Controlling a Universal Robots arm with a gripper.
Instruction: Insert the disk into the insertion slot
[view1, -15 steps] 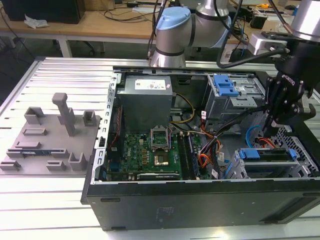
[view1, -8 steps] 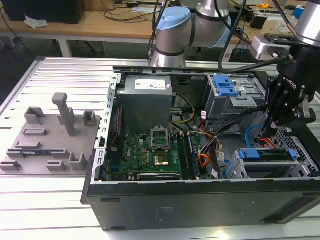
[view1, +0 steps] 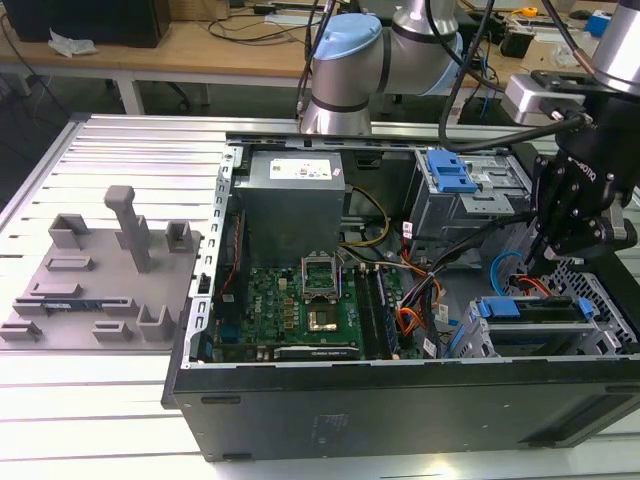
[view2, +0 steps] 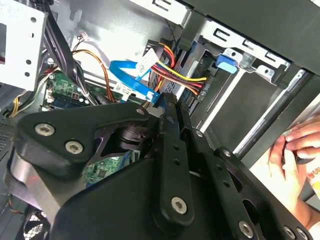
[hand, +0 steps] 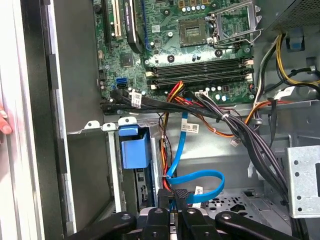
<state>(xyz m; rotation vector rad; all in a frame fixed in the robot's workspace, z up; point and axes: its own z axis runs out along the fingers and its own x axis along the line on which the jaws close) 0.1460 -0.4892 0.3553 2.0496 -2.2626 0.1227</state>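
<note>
The disk sits in the insertion slot, a grey perforated cage at the case's front corner on the exterior view's right. Its blue carrier handle sticks out of the cage's open end toward the motherboard. Both wrist views show that blue handle at the mouth of the bay, with the disk's dark edge behind it. My gripper hangs just above the cage, beside the handle end. Its black fingers are nearly shut, next to a blue cable loop.
A larger silver cage with a blue latch stands behind the slot. Bundled black, orange and red cables cross between the motherboard and the bays. A person's hand rests outside the case wall. A grey fixture plate lies left of the case.
</note>
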